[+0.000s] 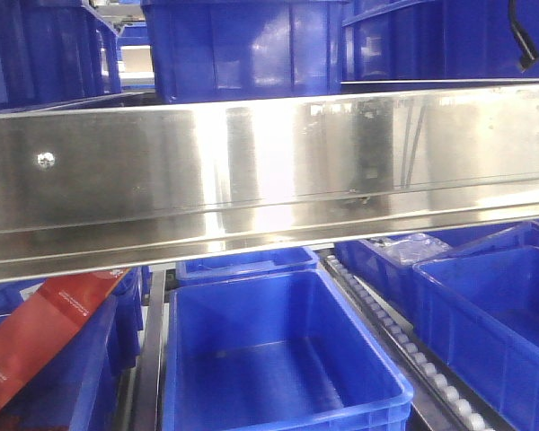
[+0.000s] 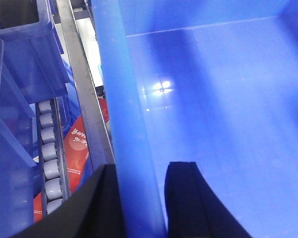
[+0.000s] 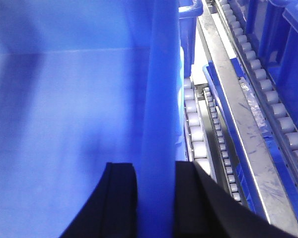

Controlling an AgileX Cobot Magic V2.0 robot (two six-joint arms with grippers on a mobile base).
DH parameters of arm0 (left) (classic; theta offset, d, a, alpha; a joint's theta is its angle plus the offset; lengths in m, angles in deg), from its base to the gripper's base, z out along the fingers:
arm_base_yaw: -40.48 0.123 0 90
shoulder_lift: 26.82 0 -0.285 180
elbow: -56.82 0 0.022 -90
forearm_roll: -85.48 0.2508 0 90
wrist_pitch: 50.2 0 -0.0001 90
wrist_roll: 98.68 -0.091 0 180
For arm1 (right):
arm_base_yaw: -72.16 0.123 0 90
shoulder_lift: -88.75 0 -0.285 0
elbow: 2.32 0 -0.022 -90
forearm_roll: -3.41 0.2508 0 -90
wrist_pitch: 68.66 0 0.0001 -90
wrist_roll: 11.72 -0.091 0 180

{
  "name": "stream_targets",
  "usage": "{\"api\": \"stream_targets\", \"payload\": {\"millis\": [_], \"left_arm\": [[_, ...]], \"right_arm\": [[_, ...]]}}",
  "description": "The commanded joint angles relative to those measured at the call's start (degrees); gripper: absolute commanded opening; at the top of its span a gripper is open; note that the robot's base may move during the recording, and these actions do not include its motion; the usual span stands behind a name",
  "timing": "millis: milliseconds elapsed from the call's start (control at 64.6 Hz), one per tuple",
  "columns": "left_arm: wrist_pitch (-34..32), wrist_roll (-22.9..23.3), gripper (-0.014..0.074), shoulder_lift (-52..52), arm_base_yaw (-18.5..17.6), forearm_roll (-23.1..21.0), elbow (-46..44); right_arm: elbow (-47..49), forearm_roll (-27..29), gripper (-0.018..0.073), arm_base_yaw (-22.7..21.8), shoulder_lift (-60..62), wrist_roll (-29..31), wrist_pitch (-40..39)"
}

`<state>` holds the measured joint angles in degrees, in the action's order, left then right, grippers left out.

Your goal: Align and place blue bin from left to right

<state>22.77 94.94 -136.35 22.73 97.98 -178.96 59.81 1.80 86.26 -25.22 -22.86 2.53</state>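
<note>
Jaws of both arms each pinch one side wall of blue bin (image 2: 134, 124), lower centre of wrist views. Shift both arms together, level, bin square to rollers (image 3: 192, 134).

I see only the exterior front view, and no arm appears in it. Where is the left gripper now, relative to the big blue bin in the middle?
Observer: The left gripper is at the left wall of the blue bin, one jaw outside and one inside.
Operator: And the right one?
Observer: The right gripper clamps the right wall in the same way.
Operator: What lies outside the left wall?
Observer: A metal rail, then a row of pale rollers, with a red package showing between them.
</note>
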Motion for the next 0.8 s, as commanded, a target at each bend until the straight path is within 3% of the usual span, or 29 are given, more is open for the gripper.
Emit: {"api": "stream_targets", "payload": {"millis": [0,789], "left_arm": [[-3.02,-0.95,-0.0016,1.28,-0.16,1.32,-0.96],[-3.02,-0.95,-0.0016,1.28,-0.16,1.32,-0.96]], "right_arm": [[1.16,-2.63,-0.0078,-0.21,1.30,1.34,-7.37],[1.16,-2.63,-0.0078,-0.21,1.30,1.34,-7.37]]}}
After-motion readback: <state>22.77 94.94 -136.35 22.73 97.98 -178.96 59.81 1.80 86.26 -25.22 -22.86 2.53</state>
